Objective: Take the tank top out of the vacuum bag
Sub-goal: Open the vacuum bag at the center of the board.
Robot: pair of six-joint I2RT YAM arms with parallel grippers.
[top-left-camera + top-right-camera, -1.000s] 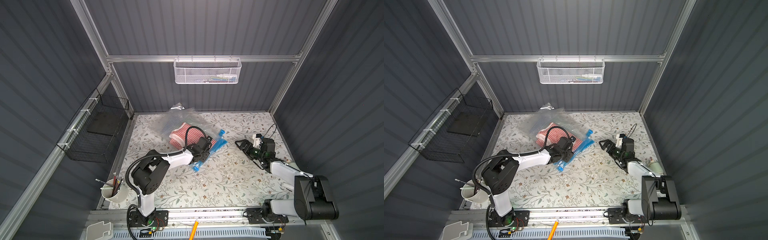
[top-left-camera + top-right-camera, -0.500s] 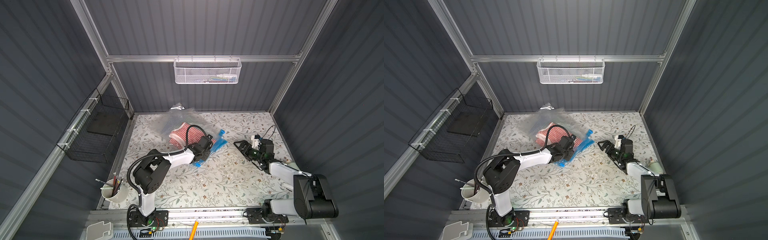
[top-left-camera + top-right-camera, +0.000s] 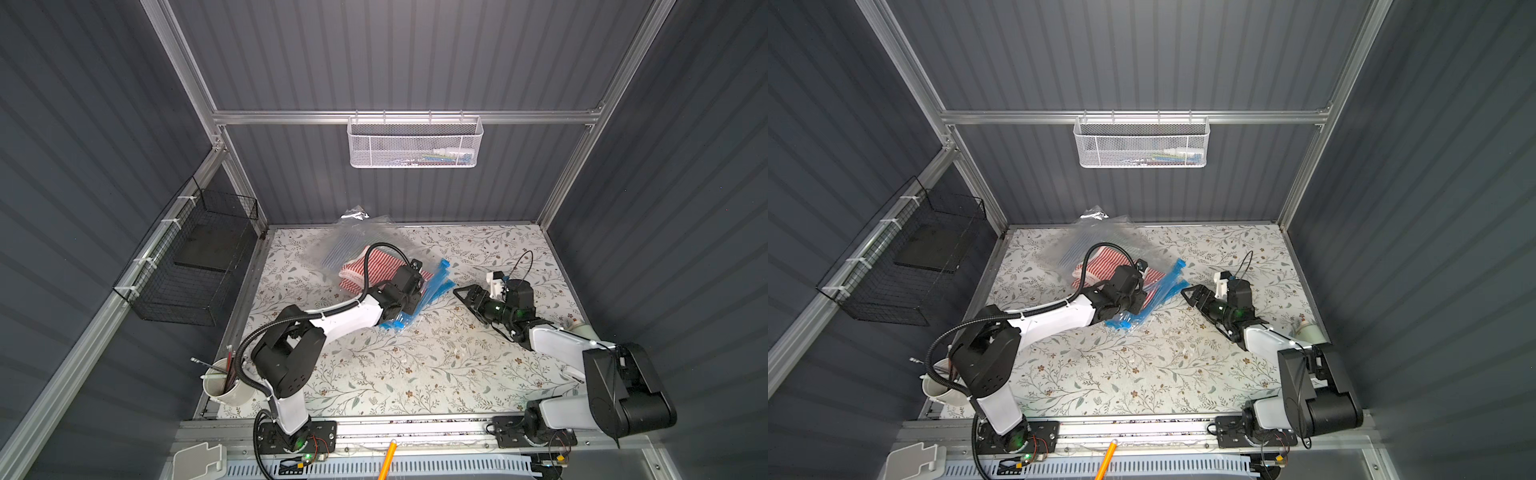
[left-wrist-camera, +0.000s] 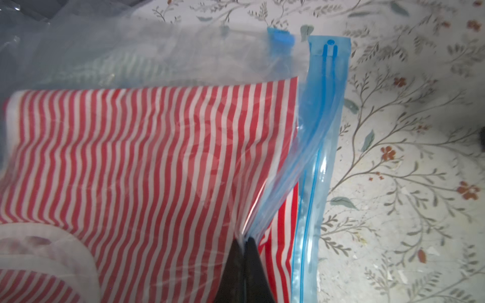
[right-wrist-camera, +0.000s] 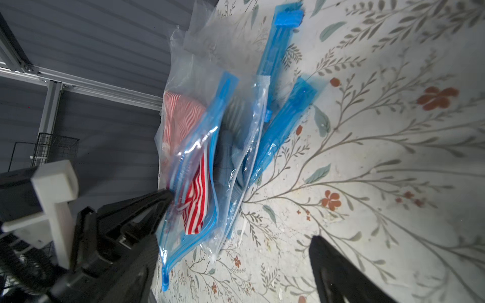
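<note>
The clear vacuum bag with a blue zip edge lies at the back middle of the floral table, and the red-and-white striped tank top is inside it. My left gripper is shut on the bag's upper film beside the zip strip, with the tank top under the plastic. In both top views the left gripper sits over the bag's mouth. My right gripper is open just right of the bag. Neither of its fingers touches the bag's raised edge.
Another clear bag with dark cloth lies under the first. A white mesh basket hangs on the back wall and a black wire basket on the left wall. A cup of pens stands front left, a small white bottle at the right edge.
My left gripper has closed on the bag's film and shifted slightly toward the back, lifting the zip edge. The right gripper has moved a little closer to the bag.
</note>
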